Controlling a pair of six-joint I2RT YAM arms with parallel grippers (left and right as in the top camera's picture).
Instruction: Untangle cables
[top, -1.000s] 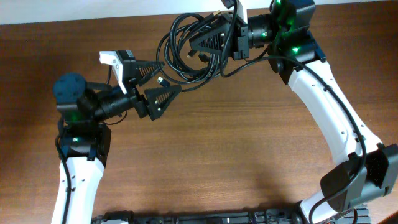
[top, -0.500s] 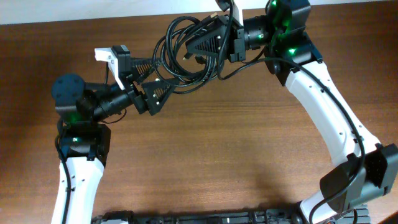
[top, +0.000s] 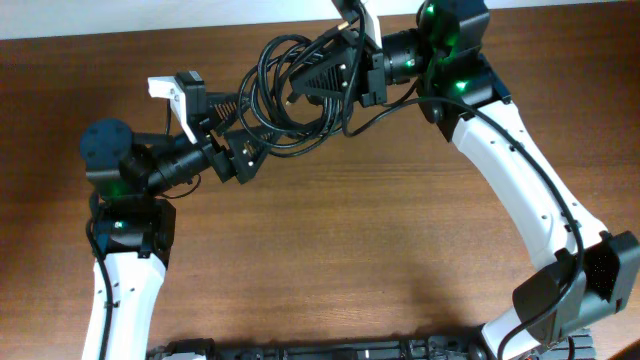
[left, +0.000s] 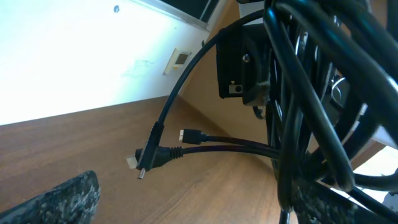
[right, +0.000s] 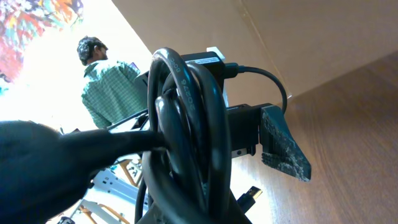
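The cables (top: 285, 95) are a looped black bundle near the table's far edge. My right gripper (top: 335, 55) is shut on the bundle's right side and holds it up; in the right wrist view the loops (right: 186, 143) fill the middle, with a gold-tipped plug (right: 252, 194) below. My left gripper (top: 235, 128) is open, its fingers spread at the bundle's left side. In the left wrist view, loops (left: 305, 112) hang over its right finger, and two plugs (left: 189, 135) dangle above the wood between the fingers.
The brown wooden table (top: 380, 250) spreads below both arms. A white wall (top: 150, 15) runs along the far edge. The right arm's own thicker wire (top: 400, 100) curves beside the bundle.
The right gripper has carried the bundle a little left and toward the near side. The left gripper has barely moved, its fingers now in among the loops.
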